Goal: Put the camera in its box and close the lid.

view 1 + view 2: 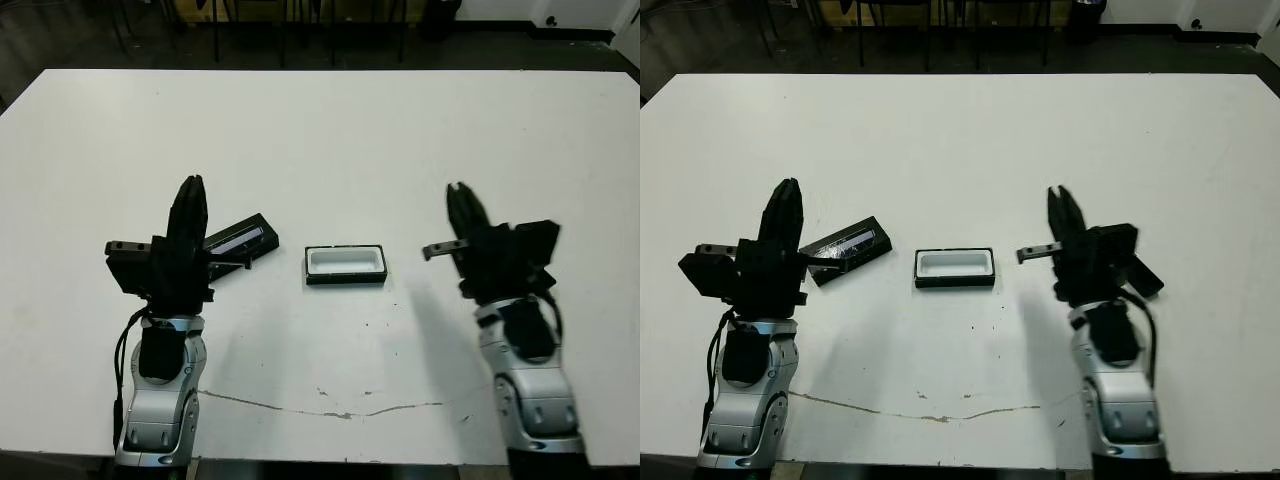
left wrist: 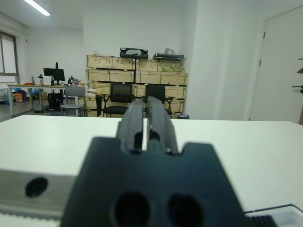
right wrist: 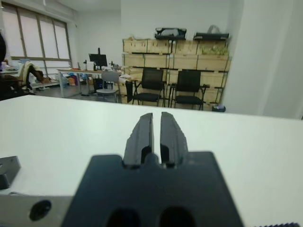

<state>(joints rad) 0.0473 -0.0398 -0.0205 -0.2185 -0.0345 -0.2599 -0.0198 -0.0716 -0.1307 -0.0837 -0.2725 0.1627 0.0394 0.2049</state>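
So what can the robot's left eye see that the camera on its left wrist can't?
Of the two, only the left eye view shows both grippers, left and right, the whole open box with its white lining, and the lid lying by the left gripper. The left wrist view shows the room beyond: chairs, stacked wooden crates and a desk with a monitor. Both show the white table and the left gripper, fingers together. The box shows in the wrist view only as a corner.
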